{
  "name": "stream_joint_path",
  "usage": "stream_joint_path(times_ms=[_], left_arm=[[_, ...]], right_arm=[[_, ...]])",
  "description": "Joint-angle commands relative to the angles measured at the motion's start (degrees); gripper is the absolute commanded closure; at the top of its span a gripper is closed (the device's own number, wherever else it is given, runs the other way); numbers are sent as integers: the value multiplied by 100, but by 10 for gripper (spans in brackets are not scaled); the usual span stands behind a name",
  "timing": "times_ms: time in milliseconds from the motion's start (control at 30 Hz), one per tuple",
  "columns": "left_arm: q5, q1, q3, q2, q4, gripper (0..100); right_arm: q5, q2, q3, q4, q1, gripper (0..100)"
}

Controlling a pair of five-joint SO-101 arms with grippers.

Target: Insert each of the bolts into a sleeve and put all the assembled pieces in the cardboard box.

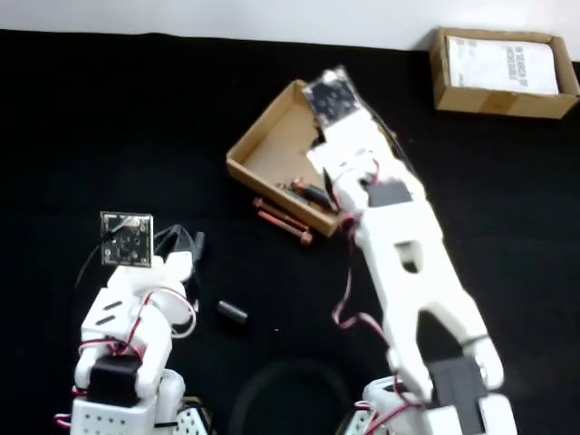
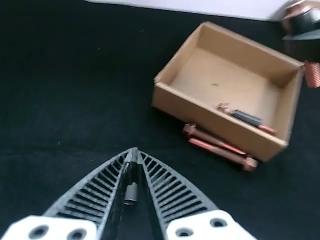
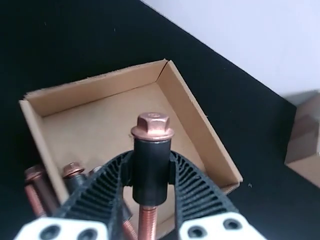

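I am looking down at the black bench (image 1: 109,118). My right claw (image 3: 150,167) is squeezing a black sleeve (image 3: 150,177) with a copper bolt (image 3: 152,127) sticking through it. The bolt's head is poking out past the tips of the claw. The claw is holding this piece over the open cardboard box (image 1: 263,149), which is sitting in the upper middle of the high view.

One finished piece (image 2: 245,118) is lying inside the box, close to its front wall. Two bare bolts (image 1: 283,217) are lying side by side on the bench, just outside that wall.

My left claw (image 2: 133,152) is hanging low in the lower left of the high view, well apart from the box. Its fingers are pinching together at the tips, and I am not seeing anything held in them. A loose sleeve (image 1: 232,314) is lying on the bench near it, toward the lower middle.

A second box (image 1: 494,101) with paper in it is sitting in the upper right corner.
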Motion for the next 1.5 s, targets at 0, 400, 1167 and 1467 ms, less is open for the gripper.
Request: stream_joint_path(times_ms=[0, 400, 1167, 1467], left_arm=[[9, -286, 374, -57, -598, 992], [9, -365, 1165, -48, -1292, 992], [9, -365, 1165, -13, -1275, 991], [-18, -365, 1165, -22, -1196, 991]], right_arm=[[352, 646, -927, 4, -31, 992], [1108, 2448, -1376, 840, -31, 992], [1099, 2809, -2501, 3257, -40, 836], [905, 2791, -4251, 4831, -145, 854]])
